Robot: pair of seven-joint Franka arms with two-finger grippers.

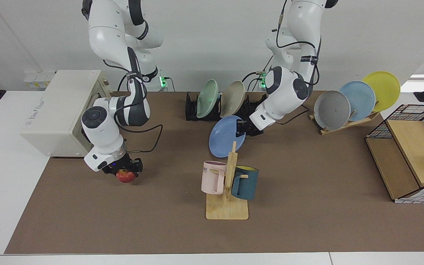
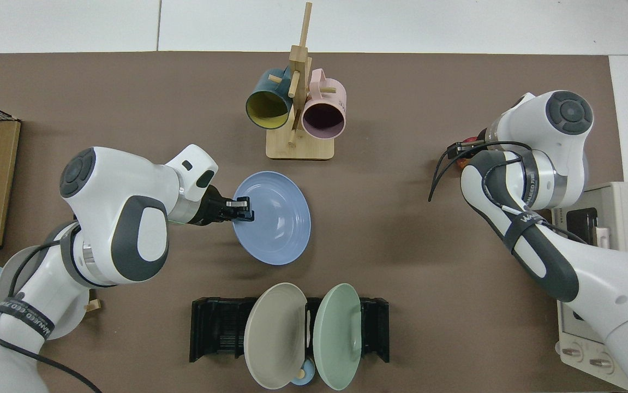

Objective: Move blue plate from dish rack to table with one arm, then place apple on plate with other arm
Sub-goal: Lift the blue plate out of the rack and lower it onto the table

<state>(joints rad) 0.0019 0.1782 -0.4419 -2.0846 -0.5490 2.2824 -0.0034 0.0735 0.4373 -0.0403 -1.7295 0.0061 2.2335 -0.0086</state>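
— What sits at the far left of the facing view?

— A cream toaster oven (image 1: 55, 110) at the edge of the table (image 1: 307, 206). Just in front of it the right gripper (image 1: 123, 170) points down over the apple (image 1: 125, 176), its jaws pinching the fruit from both sides. Whether the apple is touching the brown surface or just above it, I cannot tell. From above only a sliver of red (image 2: 469, 147) shows beside the arm's wrist.

— And in the middle?

— A wooden mug tree (image 1: 228, 191) stands near the front, with a pink mug (image 1: 213, 177) and a teal mug (image 1: 245, 183) hung on it. Behind it the blue plate (image 1: 224, 136) is tilted in the air, out of the dish rack (image 1: 193, 108) and between the rack and the mug tree. The left gripper (image 1: 242, 129) holds it, jaws clamped on the rim at the side nearest that arm. In the top view the plate (image 2: 278, 224) faces up, with the gripper (image 2: 240, 210) at its edge.

— What is in the rack?

— A pale green plate (image 1: 207, 94) and a beige plate (image 1: 232, 94), standing on edge.

— Farther right?

— A slanted wooden plate stand (image 1: 348, 123) carries a grey plate (image 1: 331, 110), a paler blue plate (image 1: 359, 98) and a yellow plate (image 1: 383, 90). Beyond it is a wire-and-wood shelf (image 1: 407, 162).
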